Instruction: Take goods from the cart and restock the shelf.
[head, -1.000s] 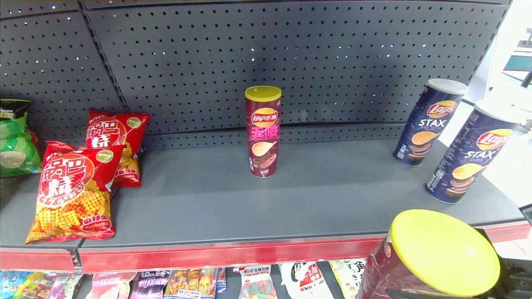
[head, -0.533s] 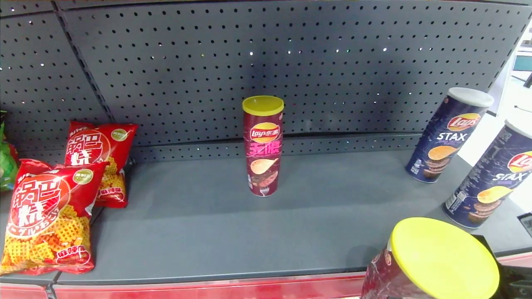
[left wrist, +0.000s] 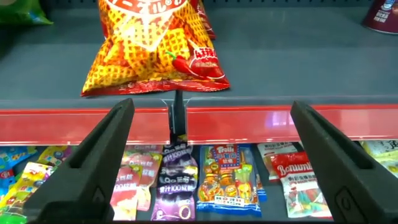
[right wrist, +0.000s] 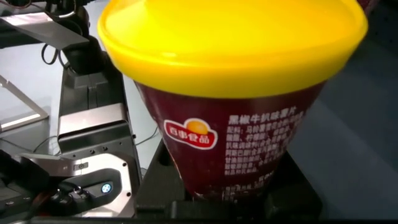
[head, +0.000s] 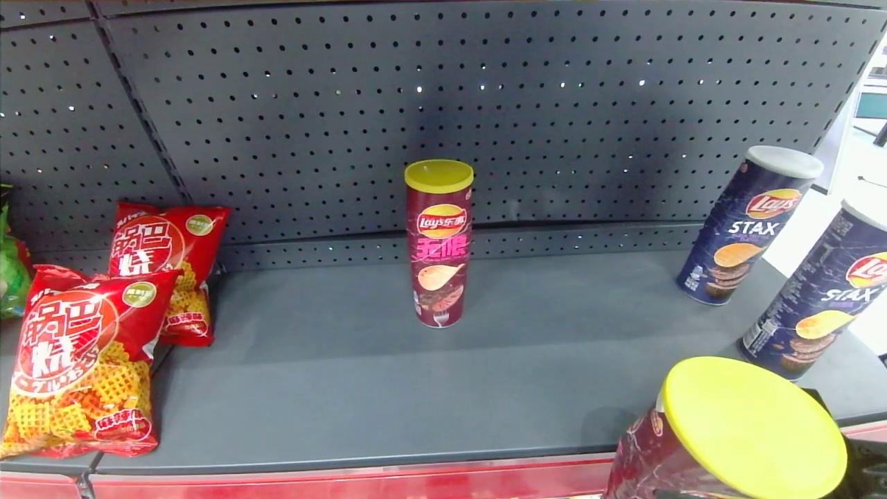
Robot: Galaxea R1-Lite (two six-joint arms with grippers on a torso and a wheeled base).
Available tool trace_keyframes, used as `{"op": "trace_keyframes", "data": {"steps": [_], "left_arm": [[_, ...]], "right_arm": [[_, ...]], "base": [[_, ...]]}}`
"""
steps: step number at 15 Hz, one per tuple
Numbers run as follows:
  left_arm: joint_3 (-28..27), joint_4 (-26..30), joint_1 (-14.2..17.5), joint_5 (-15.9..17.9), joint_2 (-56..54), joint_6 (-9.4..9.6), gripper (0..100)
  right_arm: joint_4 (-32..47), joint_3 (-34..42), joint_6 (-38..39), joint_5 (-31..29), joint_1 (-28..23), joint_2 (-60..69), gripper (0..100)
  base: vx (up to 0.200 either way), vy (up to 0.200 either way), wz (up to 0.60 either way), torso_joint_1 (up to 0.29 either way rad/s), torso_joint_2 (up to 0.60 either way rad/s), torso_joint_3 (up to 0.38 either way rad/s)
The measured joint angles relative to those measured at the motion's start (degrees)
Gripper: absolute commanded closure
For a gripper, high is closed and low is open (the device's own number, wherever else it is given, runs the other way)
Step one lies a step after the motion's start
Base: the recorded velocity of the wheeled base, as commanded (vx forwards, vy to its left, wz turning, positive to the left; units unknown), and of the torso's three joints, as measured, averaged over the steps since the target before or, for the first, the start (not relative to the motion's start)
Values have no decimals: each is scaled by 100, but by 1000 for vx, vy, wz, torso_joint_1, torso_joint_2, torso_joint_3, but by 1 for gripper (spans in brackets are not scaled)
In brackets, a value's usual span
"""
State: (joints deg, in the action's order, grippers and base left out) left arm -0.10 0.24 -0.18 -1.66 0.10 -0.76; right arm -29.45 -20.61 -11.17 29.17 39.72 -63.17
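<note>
My right gripper is shut on a maroon chip can with a yellow lid. The can's body sits between the gripper's dark fingers. In the head view this can hangs at the lower right, just before the shelf's front edge. A matching maroon can stands upright at the middle back of the shelf. My left gripper is open and holds nothing. It is level with the shelf's red front strip, in front of a red snack bag.
Two dark blue chip cans stand at the shelf's right end. Two red snack bags and a green bag lie at the left. Small candy packets hang on the level below. A perforated back panel closes the shelf.
The head camera has shifted, so the shelf sits lower and larger in the picture. In the last half second the held can has moved slightly to the right.
</note>
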Motion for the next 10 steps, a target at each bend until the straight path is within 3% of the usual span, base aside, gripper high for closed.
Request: {"op": "trace_keyframes", "data": {"steps": [3, 5, 7, 10], "left_arm": [[-39, -71, 0, 310, 4, 210, 0], [-507, -194, -33, 532, 207, 302, 0], [-1359, -297, -129, 757, 817, 379, 0], [-2614, -827, -277, 1123, 2302, 764, 0]], "right_arm": [[4, -166, 20, -9, -9, -33, 100], [4, -418, 69, -9, 2, -173, 100], [0, -592, 80, -6, 13, -375, 100], [-16, -866, 83, 2, 24, -689, 100]], "base": [[0, 0, 0, 0, 0, 0], [0, 0, 0, 0, 0, 0], [0, 0, 0, 0, 0, 0], [0, 0, 0, 0, 0, 0]]}}
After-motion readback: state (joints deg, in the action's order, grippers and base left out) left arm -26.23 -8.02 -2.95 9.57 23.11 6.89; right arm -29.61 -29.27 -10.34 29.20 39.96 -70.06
